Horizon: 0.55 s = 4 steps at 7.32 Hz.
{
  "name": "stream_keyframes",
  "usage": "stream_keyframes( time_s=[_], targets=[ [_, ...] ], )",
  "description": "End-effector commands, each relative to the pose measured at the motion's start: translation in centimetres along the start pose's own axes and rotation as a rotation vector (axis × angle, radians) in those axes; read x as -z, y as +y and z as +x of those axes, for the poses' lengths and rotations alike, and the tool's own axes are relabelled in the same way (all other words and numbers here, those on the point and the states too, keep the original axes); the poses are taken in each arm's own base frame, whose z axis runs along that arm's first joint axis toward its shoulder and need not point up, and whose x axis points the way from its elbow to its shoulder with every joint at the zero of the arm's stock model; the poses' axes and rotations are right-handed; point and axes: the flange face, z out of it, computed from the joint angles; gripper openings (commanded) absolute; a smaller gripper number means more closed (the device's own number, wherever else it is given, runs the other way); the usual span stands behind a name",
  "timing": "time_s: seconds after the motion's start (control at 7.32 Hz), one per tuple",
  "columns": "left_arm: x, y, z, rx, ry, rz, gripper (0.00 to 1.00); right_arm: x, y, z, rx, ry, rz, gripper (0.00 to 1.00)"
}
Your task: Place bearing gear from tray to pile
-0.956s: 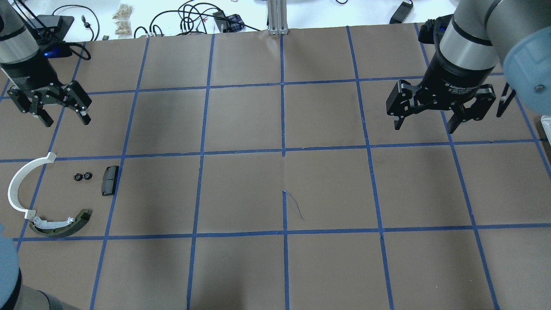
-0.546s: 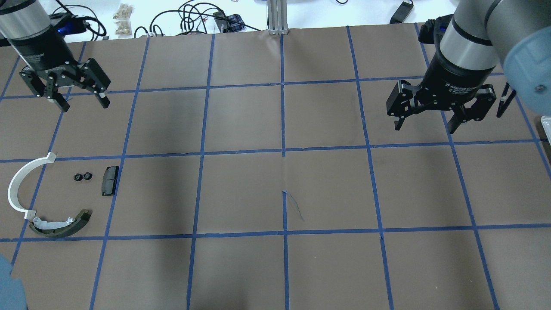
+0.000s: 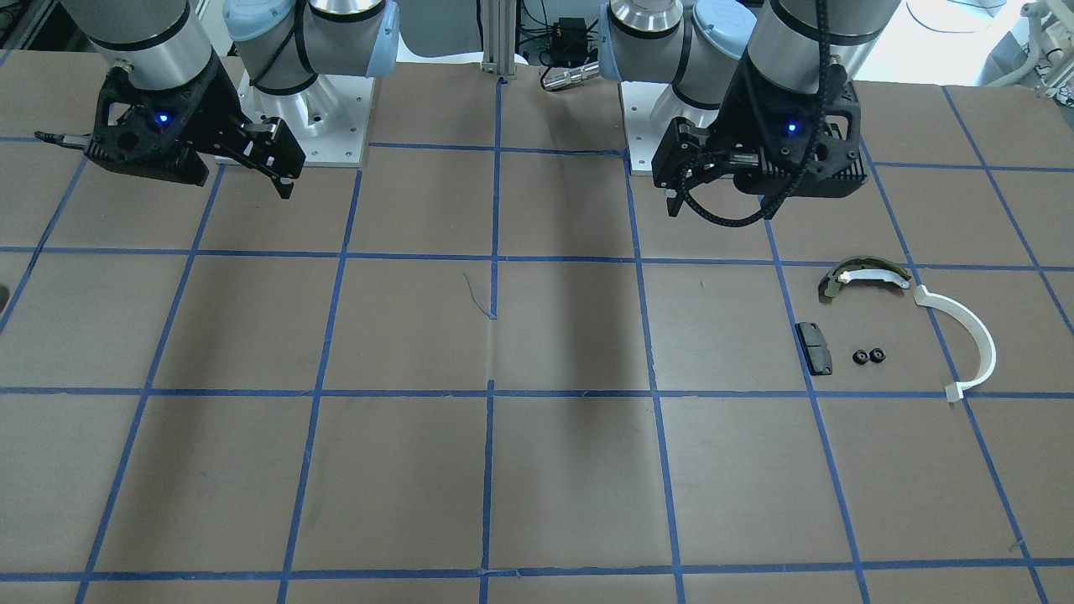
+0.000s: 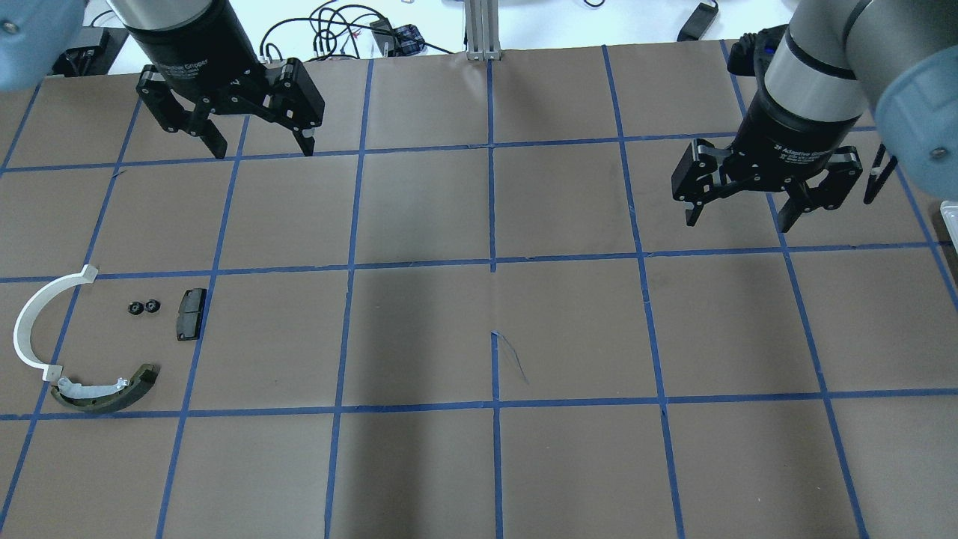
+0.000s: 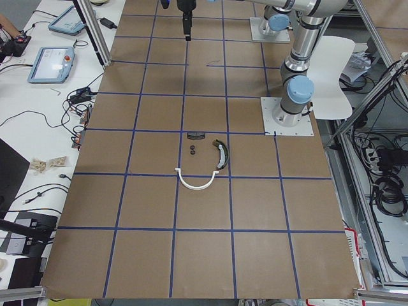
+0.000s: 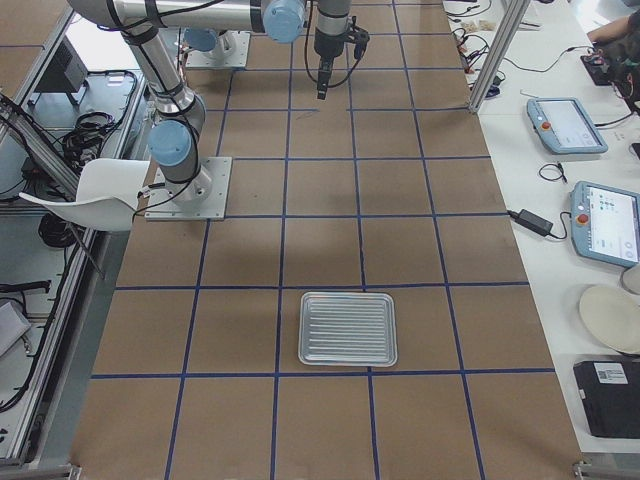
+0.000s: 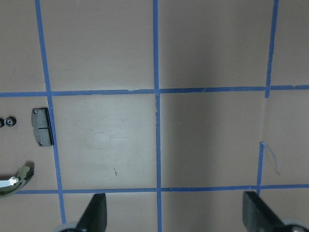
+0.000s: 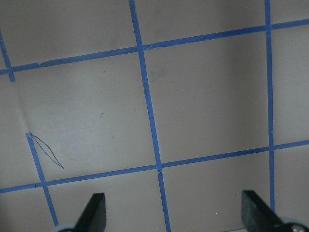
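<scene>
The pile lies at the table's left: a white half-ring strip [image 4: 28, 318], an olive-green shoe [image 4: 108, 394], a black pad [image 4: 191, 314] and two small black bearing gears [image 4: 143, 306] side by side. The pad [image 7: 41, 126] and gears [image 7: 6, 122] also show in the left wrist view. The ribbed metal tray [image 6: 348, 328] shows whole only in the exterior right view, with nothing in it. My left gripper [image 4: 263, 151] is open and empty, high over the far left, well away from the pile. My right gripper [image 4: 737, 223] is open and empty over the far right.
Brown paper with a blue tape grid covers the table. A small tear [image 4: 510, 358] marks the paper near the middle. An aluminium post [image 4: 483, 30], cables and boxes stand beyond the far edge.
My left arm has moved away from the pile, toward the far edge and to the right, open all the while. The right arm and the parts have not moved.
</scene>
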Motion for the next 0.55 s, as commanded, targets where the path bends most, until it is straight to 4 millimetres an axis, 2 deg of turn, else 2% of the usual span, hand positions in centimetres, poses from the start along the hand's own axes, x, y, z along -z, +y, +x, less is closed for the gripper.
stream_keyframes(
  time_s=[0.0, 0.14, 0.27, 0.41],
  targets=[
    [-1.7, 2.8, -0.2, 0.002, 0.004, 0.061, 1.0, 0.0, 0.0, 0.0, 0.0, 0.0, -0.001, 1.0],
    [-2.7, 3.5, -0.3, 0.006, 0.006, 0.119, 1.0, 0.1, 0.0, 0.0, -0.002, -0.002, 0.002, 1.0],
    [-2.6, 3.8, -0.6, 0.005, 0.015, 0.141, 1.0, 0.1, 0.0, 0.0, 0.0, 0.0, 0.002, 1.0],
    [-2.3, 3.1, -1.8, 0.019, 0.032, 0.125, 1.0, 0.1, 0.0, 0.0, 0.0, 0.0, 0.004, 1.0]
  ],
)
